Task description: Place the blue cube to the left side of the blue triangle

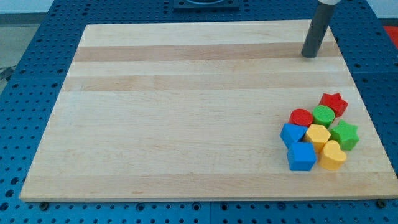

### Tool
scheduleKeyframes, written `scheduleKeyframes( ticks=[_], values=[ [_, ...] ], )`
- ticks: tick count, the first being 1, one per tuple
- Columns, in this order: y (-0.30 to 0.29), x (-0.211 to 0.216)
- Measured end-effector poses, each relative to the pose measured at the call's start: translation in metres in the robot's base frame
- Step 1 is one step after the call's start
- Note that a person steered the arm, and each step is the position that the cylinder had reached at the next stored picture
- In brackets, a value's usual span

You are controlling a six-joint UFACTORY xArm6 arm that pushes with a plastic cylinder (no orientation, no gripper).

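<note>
The blue cube [301, 157] lies near the view's bottom right of the wooden board [186, 112]. The blue triangle [291, 134] sits just above it, slightly to its left, and the two touch. Both belong to a tight cluster of blocks. My tip [309, 56] rests on the board near the view's top right, well above the cluster and clear of every block.
The cluster also holds a red cylinder [301, 117], a green cylinder [323, 115], a red star [333, 102], a green star [344, 135], a yellow hexagon [318, 135] and a yellow heart [333, 155]. The board's right edge is close to the stars.
</note>
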State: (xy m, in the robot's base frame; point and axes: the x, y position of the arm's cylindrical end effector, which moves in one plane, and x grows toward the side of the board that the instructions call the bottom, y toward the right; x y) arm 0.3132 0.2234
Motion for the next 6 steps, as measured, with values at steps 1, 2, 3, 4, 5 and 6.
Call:
scheduleKeyframes(
  ticks=[1, 2, 3, 4, 5, 6],
  values=[
    [0.022, 0.035],
    [0.023, 0.04],
    [0.034, 0.076],
    [0.04, 0.093],
    [0.04, 0.081],
    [0.077, 0.136]
  ],
)
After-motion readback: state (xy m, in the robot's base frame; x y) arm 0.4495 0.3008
